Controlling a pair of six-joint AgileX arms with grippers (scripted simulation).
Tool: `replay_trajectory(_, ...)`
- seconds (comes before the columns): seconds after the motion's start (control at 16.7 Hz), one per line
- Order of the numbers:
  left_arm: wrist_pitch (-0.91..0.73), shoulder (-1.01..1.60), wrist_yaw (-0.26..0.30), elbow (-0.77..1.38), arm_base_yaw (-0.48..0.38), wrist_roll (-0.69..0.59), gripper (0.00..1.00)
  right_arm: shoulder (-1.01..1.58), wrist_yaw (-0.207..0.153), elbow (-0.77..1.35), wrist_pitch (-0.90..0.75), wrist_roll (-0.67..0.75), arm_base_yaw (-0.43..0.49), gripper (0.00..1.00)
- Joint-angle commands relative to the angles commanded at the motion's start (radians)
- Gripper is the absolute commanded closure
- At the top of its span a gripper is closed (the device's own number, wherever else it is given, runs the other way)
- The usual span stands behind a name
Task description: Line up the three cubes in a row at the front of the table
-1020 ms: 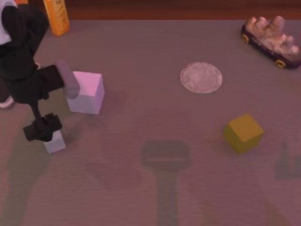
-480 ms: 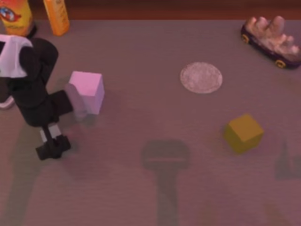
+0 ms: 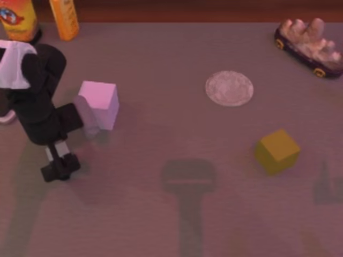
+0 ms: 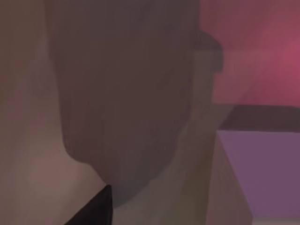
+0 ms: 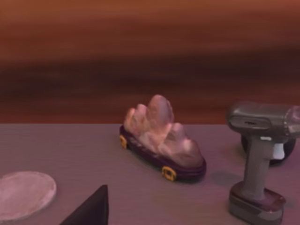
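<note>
The large pale pink cube (image 3: 99, 104) stands at the table's left. My left gripper (image 3: 60, 167) hangs just in front of it, over the small lilac-white cube (image 3: 62, 149), which shows only as pale bits behind the black fingers. In the left wrist view that cube (image 4: 262, 173) is very close. One dark fingertip (image 4: 101, 206) stands well apart from it, and the gripper is open. The mustard-yellow cube (image 3: 277, 151) sits alone at the right. My right gripper is out of the top view; its wrist view shows one dark fingertip (image 5: 93, 208) over bare table.
A round silvery disc (image 3: 229, 88) lies mid-table. A purple toy car (image 3: 309, 47) sits at the back right, with a grey power tool (image 5: 258, 164) near it. Two bottles (image 3: 64, 19) stand at the back left. The table (image 3: 171, 225) has a dark wood edge at the back.
Since one second ago my left arm has swung toward the front and its gripper has come over the small cube. Nothing has moved in the last half second.
</note>
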Motion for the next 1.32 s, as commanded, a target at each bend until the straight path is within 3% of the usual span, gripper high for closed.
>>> replay_trajectory(0.6, 0.0, 0.0, 0.0, 0.0, 0.0, 0.0, 0.98, 0.0, 0.0, 0.0, 0.0, 0.0, 0.0, 0.0)
replay_trajectory(1.08, 0.0, 0.0, 0.0, 0.0, 0.0, 0.0, 1.0, 0.0, 0.0, 0.0, 0.0, 0.0, 0.0, 0.0)
replay_trajectory(1.32, -0.082, -0.061, 0.019, 0.035, -0.001, -0.015, 1.0, 0.0, 0.0, 0.0, 0.0, 0.0, 0.0, 0.0)
